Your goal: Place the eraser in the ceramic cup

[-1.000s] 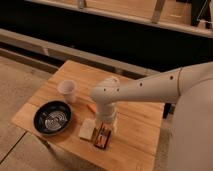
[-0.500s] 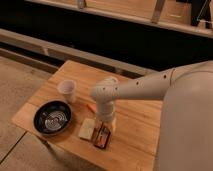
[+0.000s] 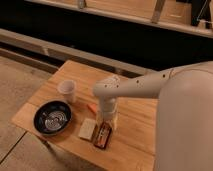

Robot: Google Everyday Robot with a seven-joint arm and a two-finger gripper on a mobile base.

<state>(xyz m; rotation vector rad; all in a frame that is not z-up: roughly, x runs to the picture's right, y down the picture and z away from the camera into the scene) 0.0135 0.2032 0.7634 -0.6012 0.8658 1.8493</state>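
The eraser (image 3: 103, 136), a flat oblong block with a black rim and reddish-brown face, lies near the front edge of the wooden table (image 3: 135, 145). My gripper (image 3: 107, 121) hangs straight down from the white arm, just above the eraser's far end. The ceramic cup (image 3: 67, 90), small and white, stands upright at the left of the table, well apart from the gripper.
A pale beige block (image 3: 88, 129) lies right beside the eraser on its left. A small orange piece (image 3: 92, 108) sits just left of the gripper. A wide black bowl (image 3: 52, 118) with a spiral pattern rests at the front left. A dark bench runs behind the table.
The arm has shifted slightly left and lowered the gripper closer over the eraser. The objects on the table have stayed in place.
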